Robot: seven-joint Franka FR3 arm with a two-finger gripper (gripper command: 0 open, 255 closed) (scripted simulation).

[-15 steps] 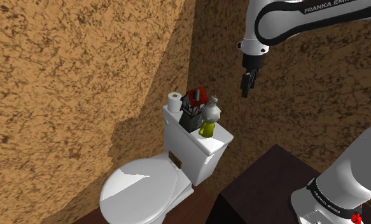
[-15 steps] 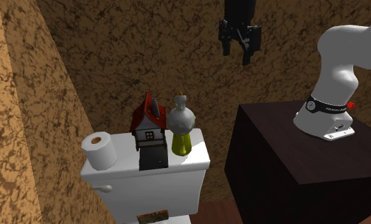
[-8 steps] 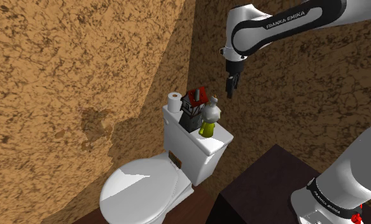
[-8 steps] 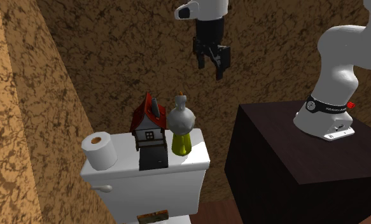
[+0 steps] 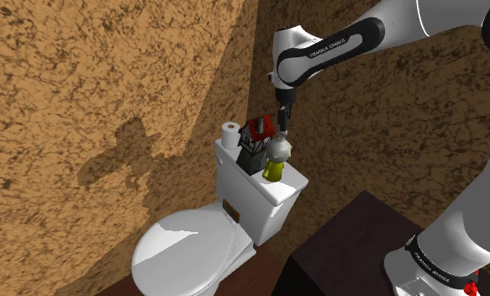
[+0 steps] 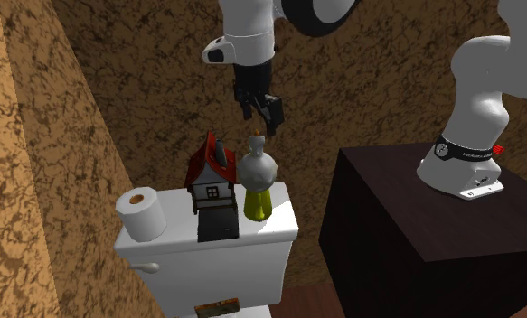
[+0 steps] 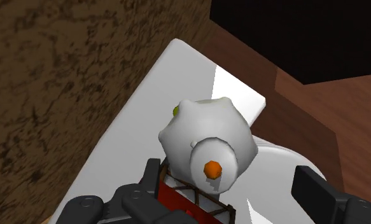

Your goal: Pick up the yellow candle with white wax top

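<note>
The candle (image 5: 275, 162) has a yellow base, a bulbous white wax top and an orange tip. It stands upright on the white toilet tank lid (image 5: 283, 190), near the lid's end closest to the stand. The candle (image 6: 256, 183) sits next to a small house figurine. My gripper (image 5: 282, 123) hangs just above the candle's tip, pointing down, fingers apart and holding nothing. In the second exterior view the gripper (image 6: 262, 118) is a little above the tip. From the wrist, the candle (image 7: 206, 137) is below the open gripper (image 7: 231, 197), partly between the fingers and toward one of them.
A red-roofed house figurine (image 6: 209, 172) stands beside the candle, and a toilet paper roll (image 6: 142, 214) sits at the tank's far end. The toilet lid (image 5: 184, 248) is down. The brown wall runs close behind the tank. The dark stand (image 6: 406, 208) is beside the toilet.
The arm swung toward the shoulder view's left and came down. The gripper went from well off to the side of the tank to directly over the candle's tip.
</note>
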